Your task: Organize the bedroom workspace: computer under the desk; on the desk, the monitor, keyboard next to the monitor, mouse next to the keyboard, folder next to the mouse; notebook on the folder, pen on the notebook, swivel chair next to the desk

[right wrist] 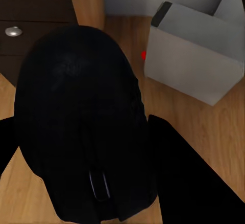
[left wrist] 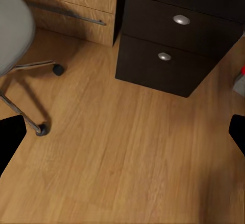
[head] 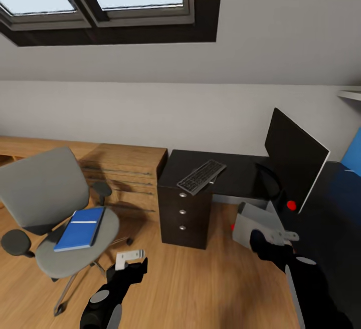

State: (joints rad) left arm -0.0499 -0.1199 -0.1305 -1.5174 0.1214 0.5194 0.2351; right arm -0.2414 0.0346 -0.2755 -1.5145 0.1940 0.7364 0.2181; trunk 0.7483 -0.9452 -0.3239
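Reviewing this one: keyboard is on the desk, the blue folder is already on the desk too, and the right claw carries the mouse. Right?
Not quite. The blue folder lies on the swivel chair seat, not the desk, as the head view shows. The keyboard is on the desk, and the right claw carries the mouse.

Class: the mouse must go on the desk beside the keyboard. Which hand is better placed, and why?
Right. The right hand already grips the mouse, near the desk. The left hand is open over bare floor.
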